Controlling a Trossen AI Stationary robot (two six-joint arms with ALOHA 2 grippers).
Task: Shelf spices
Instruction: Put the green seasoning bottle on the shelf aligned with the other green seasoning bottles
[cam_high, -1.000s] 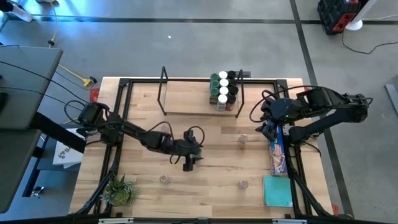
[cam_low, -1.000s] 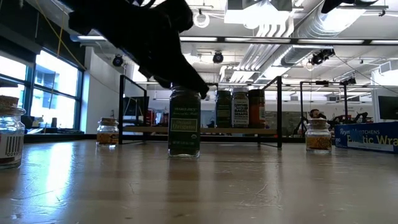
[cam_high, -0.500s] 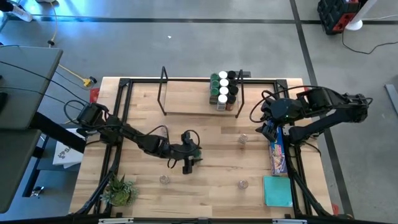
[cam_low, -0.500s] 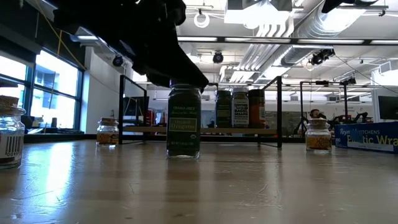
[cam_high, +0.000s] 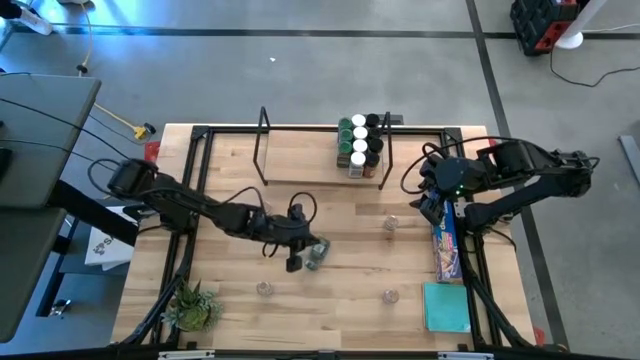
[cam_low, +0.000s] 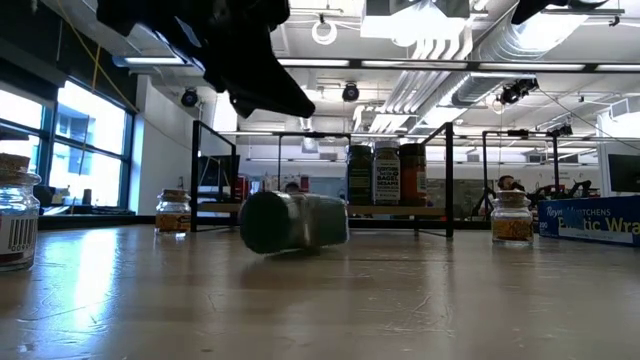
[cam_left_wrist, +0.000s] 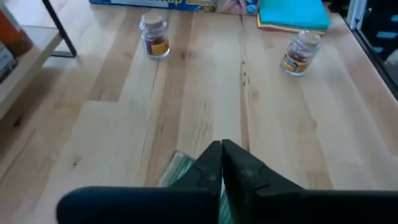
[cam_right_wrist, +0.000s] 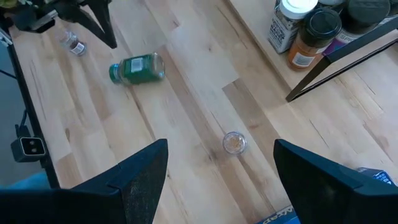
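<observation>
I'm seeing the green jar (cam_high: 316, 257) lying on its side on the table (cam_high: 330, 320), out in the middle, well short of the shelf (cam_high: 310, 165). My left gripper (cam_high: 295, 263) is up in the air above it, fingers pinched together on nothing; the wrist view is showing the jar's green label (cam_left_wrist: 180, 169) just past the closed tips. On the shelf's right end, jars (cam_high: 360, 140) are standing packed together, with green, white and black lids. Four small cork-stoppered jars are standing loose on the table, holding something amber: one (cam_high: 390, 225) near the shelf's right leg, one near its left leg, one (cam_high: 389, 296) nearer the front, one (cam_high: 264, 289) by the plant (cam_high: 192, 307). My right gripper (cam_right_wrist: 214, 180) is waiting at the table's right edge, fingers spread wide, holding nothing.
</observation>
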